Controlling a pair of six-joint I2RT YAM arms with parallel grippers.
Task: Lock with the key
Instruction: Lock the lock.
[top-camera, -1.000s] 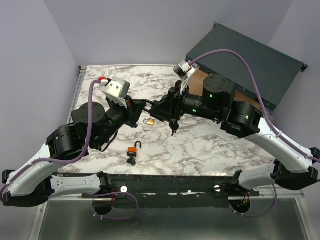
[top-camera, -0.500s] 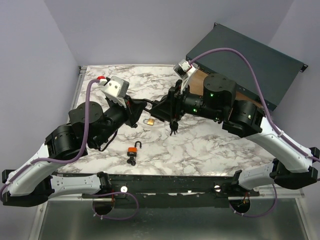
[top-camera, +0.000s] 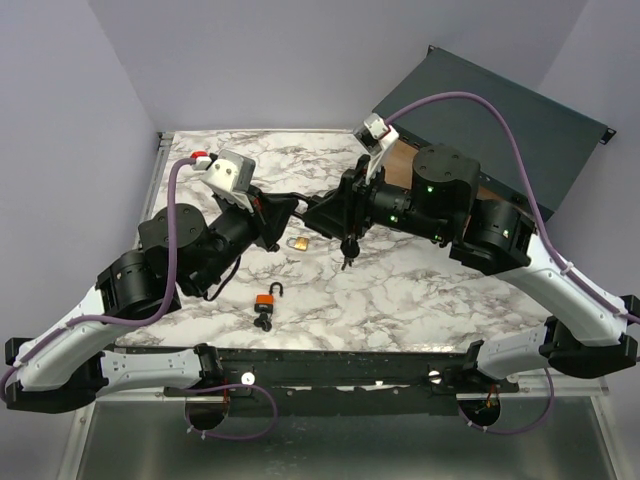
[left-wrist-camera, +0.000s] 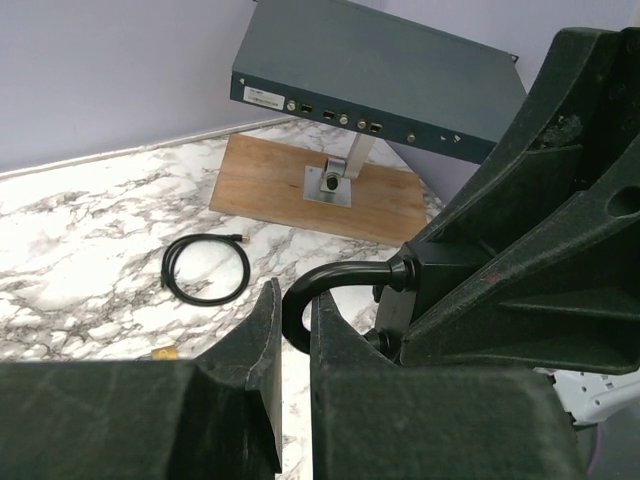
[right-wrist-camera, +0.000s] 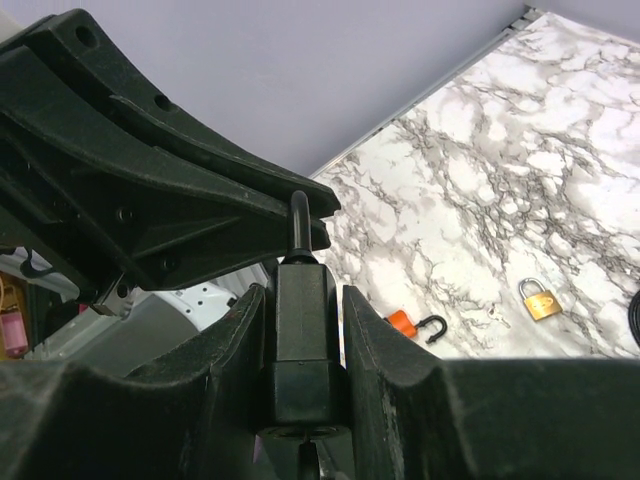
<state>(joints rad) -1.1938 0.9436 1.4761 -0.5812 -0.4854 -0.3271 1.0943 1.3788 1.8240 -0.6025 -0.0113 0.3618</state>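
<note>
Marble desk (top-camera: 430, 290) lies below both arms, which meet in the air. Right gripper (right-wrist-camera: 303, 300) clamps the black padlock (right-wrist-camera: 303, 350) by its body; left gripper (left-wrist-camera: 292, 305) pinches its shackle (left-wrist-camera: 335, 272). A key (top-camera: 347, 257) hangs under the body, apparently in the cylinder. To lock well, I judge the shackle should be pressed straight in, body steady, before the key is turned.
</note>
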